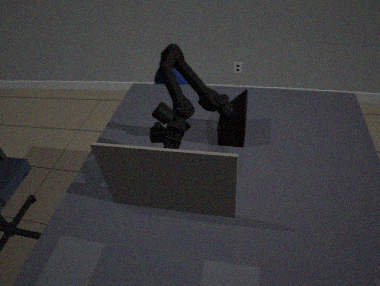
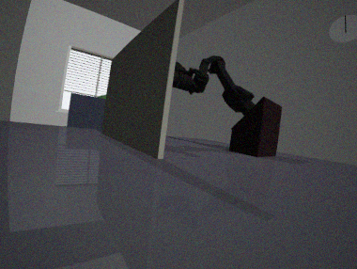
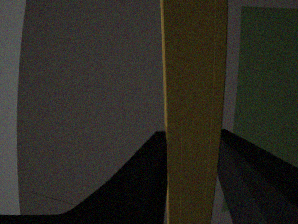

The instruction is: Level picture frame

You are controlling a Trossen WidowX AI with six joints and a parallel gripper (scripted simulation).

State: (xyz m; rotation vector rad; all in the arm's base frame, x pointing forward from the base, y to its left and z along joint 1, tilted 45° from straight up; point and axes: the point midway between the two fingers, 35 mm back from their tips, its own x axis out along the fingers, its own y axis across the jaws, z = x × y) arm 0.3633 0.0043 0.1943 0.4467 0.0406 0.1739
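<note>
In the wrist view the picture frame's wooden bar (image 3: 193, 96) runs top to bottom, with a pale mat and a green picture (image 3: 269, 76) to its right. My gripper (image 3: 189, 140) is shut on this bar, one dark finger on each side. In the top and exterior views the frame is hidden behind the upright wall panel (image 1: 170, 180) (image 2: 141, 89). The arm (image 1: 172, 125) (image 2: 190, 79) reaches to the panel's far face. The screw and the notched strip are hidden. I cannot tell the frame's tilt from these views.
The arm's dark base block (image 1: 235, 120) (image 2: 257, 127) stands on the grey table (image 1: 300, 165) behind the panel. A white wall socket (image 1: 238, 66) is on the room's back wall. A window with blinds (image 2: 85, 72) shows in the exterior view.
</note>
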